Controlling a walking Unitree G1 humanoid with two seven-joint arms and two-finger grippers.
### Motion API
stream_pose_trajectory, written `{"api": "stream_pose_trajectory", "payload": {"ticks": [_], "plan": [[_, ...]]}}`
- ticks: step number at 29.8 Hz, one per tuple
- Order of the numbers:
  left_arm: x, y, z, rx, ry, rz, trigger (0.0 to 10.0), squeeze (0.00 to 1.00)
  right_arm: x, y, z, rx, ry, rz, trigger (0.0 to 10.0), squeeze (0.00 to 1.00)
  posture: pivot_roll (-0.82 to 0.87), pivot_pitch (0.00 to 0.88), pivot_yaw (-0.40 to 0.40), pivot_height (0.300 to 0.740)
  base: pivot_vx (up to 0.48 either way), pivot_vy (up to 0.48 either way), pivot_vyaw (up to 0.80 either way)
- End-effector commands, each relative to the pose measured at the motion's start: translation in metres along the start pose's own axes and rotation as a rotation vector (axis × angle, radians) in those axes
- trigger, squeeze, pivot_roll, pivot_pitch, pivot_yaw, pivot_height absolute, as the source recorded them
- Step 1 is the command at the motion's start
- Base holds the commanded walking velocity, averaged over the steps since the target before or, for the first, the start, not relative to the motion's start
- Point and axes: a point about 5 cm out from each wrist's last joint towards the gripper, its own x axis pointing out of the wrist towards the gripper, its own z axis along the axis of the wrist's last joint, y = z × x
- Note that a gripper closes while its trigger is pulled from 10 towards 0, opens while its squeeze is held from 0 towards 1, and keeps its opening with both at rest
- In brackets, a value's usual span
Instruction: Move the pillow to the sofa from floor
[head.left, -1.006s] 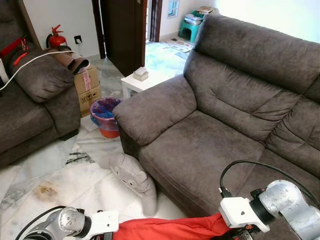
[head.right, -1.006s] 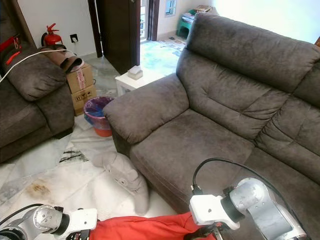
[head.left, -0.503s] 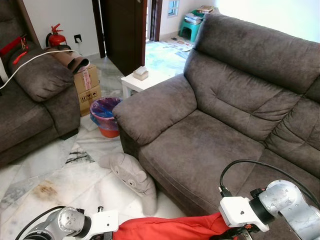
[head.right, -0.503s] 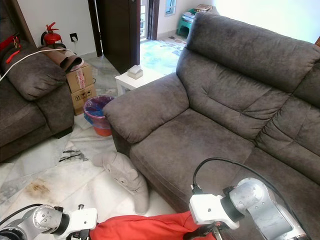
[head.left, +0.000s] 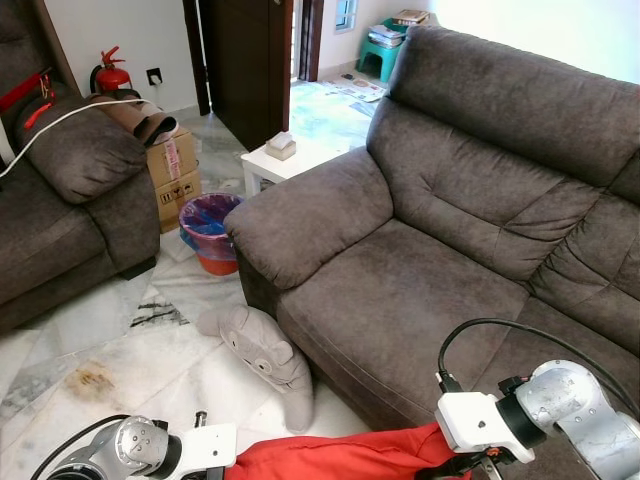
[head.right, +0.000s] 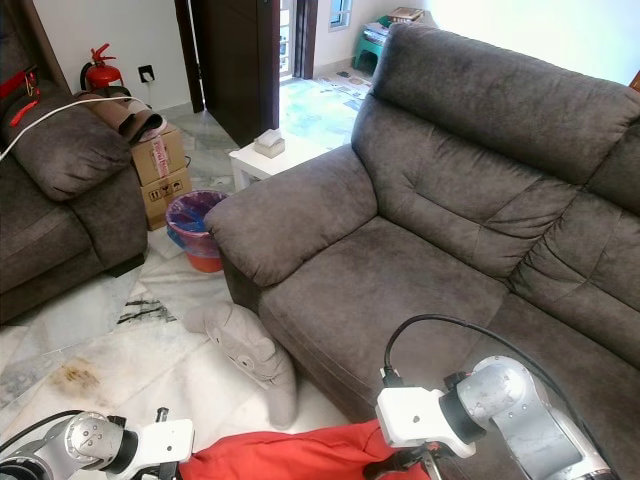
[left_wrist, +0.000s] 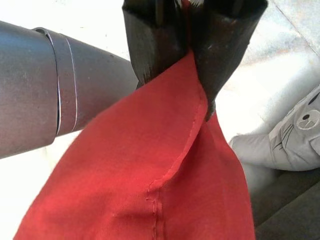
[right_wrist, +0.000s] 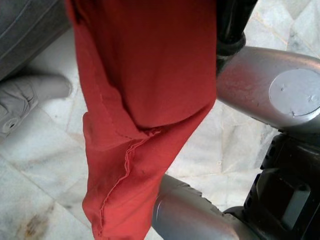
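A red pillow (head.left: 340, 455) of soft red fabric hangs stretched between my two grippers at the bottom of the eye views, just in front of the big brown sofa (head.left: 420, 290). In the left wrist view my left gripper (left_wrist: 192, 55) is shut on a fold of the red fabric (left_wrist: 150, 170). My right gripper (head.left: 470, 465) holds the other end. In the right wrist view the red fabric (right_wrist: 145, 75) drapes from it beside one black finger (right_wrist: 232, 22). A grey plush pillow with a face (head.left: 265, 360) lies on the floor, leaning against the sofa's front.
A second brown sofa (head.left: 60, 220) stands at the left. Between the sofas are a lined bin (head.left: 208, 232), cardboard boxes (head.left: 175, 175) and a white side table (head.left: 285, 160). A fire extinguisher (head.left: 112, 75) stands by the wall. The marble floor (head.left: 120, 350) is stained.
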Motion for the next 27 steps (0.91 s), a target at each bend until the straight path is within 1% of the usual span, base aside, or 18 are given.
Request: {"api": "stream_pose_trajectory", "payload": {"ticks": [1, 7, 9, 11, 12, 14, 16, 17, 18, 20, 21, 22, 23, 24, 25, 26, 27], "plan": [[-0.002, 0.002, 0.0, 0.007, -0.007, 0.007, 0.0, 0.0, -0.003, -0.006, 0.011, -0.055, -0.02, -0.022, 10.0, 0.0, -0.01, 0.105, -0.086, 0.74, 0.0, 0.0, 0.0], [-0.002, 0.003, 0.0, -0.011, -0.006, 0.02, 0.0, 0.0, 0.001, -0.007, 0.011, -0.047, -0.039, -0.027, 10.0, 0.0, -0.01, 0.101, -0.082, 0.74, 0.0, 0.0, 0.0], [-0.003, 0.005, 0.0, -0.024, 0.001, 0.021, 0.0, 0.0, 0.003, -0.011, 0.009, -0.022, -0.075, -0.059, 10.0, 0.0, -0.01, 0.098, -0.076, 0.74, 0.0, 0.0, 0.0], [-0.003, 0.005, 0.0, -0.024, 0.001, 0.021, 0.0, 0.0, 0.003, -0.011, 0.009, -0.022, -0.075, -0.059, 10.0, 0.0, -0.01, 0.098, -0.076, 0.74, 0.0, 0.0, 0.0], [-0.003, 0.006, 0.0, -0.024, -0.003, 0.026, 0.0, 0.0, 0.005, -0.013, 0.008, -0.002, -0.102, -0.069, 10.0, 0.0, -0.01, 0.096, -0.072, 0.74, 0.0, 0.0, 0.0], [-0.004, 0.009, 0.002, -0.033, -0.013, 0.052, 0.0, 0.0, 0.009, -0.014, 0.007, 0.013, -0.128, -0.081, 10.0, 0.0, 0.0, 0.094, -0.071, 0.74, 0.0, 0.0, 0.0], [-0.004, 0.02, 0.008, -0.048, -0.041, 0.168, 0.0, 0.0, 0.014, -0.017, 0.004, 0.04, -0.159, -0.121, 10.0, 0.0, 0.0, 0.092, -0.07, 0.74, 0.0, 0.0, 0.0], [-0.005, 0.028, 0.011, -0.064, -0.054, 0.248, 3.2, 0.0, 0.017, -0.02, 0.001, 0.056, -0.172, -0.157, 10.0, 0.0, 0.01, 0.091, -0.07, 0.74, 0.0, 0.0, 0.0], [-0.007, 0.034, 0.014, -0.078, -0.068, 0.311, 10.0, 0.0, 0.02, -0.023, -0.002, 0.071, -0.187, -0.197, 10.0, 0.0, 0.01, 0.09, -0.069, 0.74, 0.0, 0.0, 0.0], [-0.009, 0.04, 0.017, -0.096, -0.09, 0.374, 10.0, 0.0, 0.024, -0.028, -0.005, 0.08, -0.201, -0.257, 10.0, 0.0, 0.02, 0.091, -0.069, 0.74, 0.0, 0.0, 0.0], [-0.012, 0.047, 0.021, -0.148, -0.151, 0.459, 10.0, 0.0, 0.028, -0.036, -0.012, 0.117, -0.189, -0.365, 10.0, 0.0, 0.03, 0.09, -0.066, 0.74, 0.0, 0.0, 0.0], [-0.012, 0.047, 0.021, -0.148, -0.151, 0.459, 10.0, 0.0, 0.028, -0.036, -0.012, 0.117, -0.189, -0.365, 10.0, 0.0, 0.03, 0.09, -0.066, 0.74, 0.0, 0.0, 0.0], [-0.016, 0.054, 0.027, -0.193, -0.218, 0.583, 10.0, 0.0, 0.032, -0.044, -0.018, 0.151, -0.18, -0.466, 10.0, 0.0, 0.04, 0.091, -0.062, 0.74, 0.0, 0.0, 0.0], [-0.017, 0.057, 0.029, -0.213, -0.253, 0.629, 10.0, 0.0, 0.033, -0.046, -0.019, 0.178, -0.188, -0.502, 10.0, 0.0, 0.04, 0.091, -0.062, 0.74, 0.0, 0.0, 0.0], [-0.017, 0.057, 0.029, -0.213, -0.253, 0.629, 10.0, 0.0, 0.033, -0.046, -0.019, 0.178, -0.188, -0.502, 10.0, 0.0, 0.04, 0.091, -0.062, 0.74, 0.0, 0.0, 0.0], [-0.019, 0.059, 0.031, -0.232, -0.279, 0.66, 10.0, 0.0, 0.034, -0.049, -0.019, 0.198, -0.204, -0.529, 10.0, 0.0, 0.04, 0.089, -0.061, 0.74, 0.0, 0.0, 0.0], [-0.023, 0.066, 0.036, -0.301, -0.344, 0.752, 10.0, 0.0, 0.035, -0.054, -0.016, 0.235, -0.265, -0.585, 10.0, 0.0, 0.05, 0.084, -0.062, 0.74, 0.0, 0.0, 0.0]]}}
